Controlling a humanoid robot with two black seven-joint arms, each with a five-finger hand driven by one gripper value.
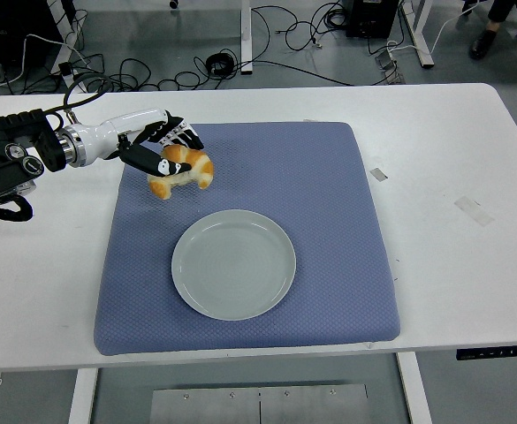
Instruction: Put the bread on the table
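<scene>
The white bench [470, 265] spreads wide beneath me, and on it lies a blue-grey quilted mat [329, 221]. Near the middle of that mat sits a round grey plate [232, 264], with nothing on it. My left arm [28, 159] reaches in from the left edge, and my left hand [163, 152] is over the mat's far left corner. My fingers [180, 136] are curled around the croissant [182, 170], gripping it from the left side; it is well apart from the plate, and I cannot tell whether it touches the mat.
</scene>
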